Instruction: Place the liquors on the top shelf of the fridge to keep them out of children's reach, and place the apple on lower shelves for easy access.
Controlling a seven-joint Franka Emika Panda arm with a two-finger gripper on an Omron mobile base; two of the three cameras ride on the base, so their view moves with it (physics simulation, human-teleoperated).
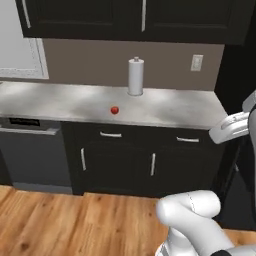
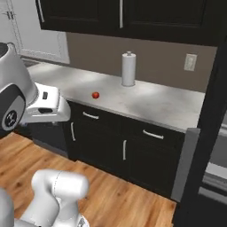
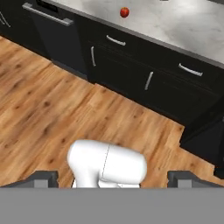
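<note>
Grey speckled counter [image 1: 60, 102] over black cabinets [image 1: 145, 162], apple [image 1: 114, 110] near paper towel roll [image 1: 135, 76], wood floor [image 1: 45, 220], pincer [image 3: 113, 178] seemingly wide, empty

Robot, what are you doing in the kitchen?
The robot's claw is open and holds nothing. It hangs over the wooden floor, well short of the counter. The small red apple sits alone on the grey counter, in front of the white paper towel roll. Nothing has been picked up at this moment. The fridge stands at the right end of the counter.
</note>
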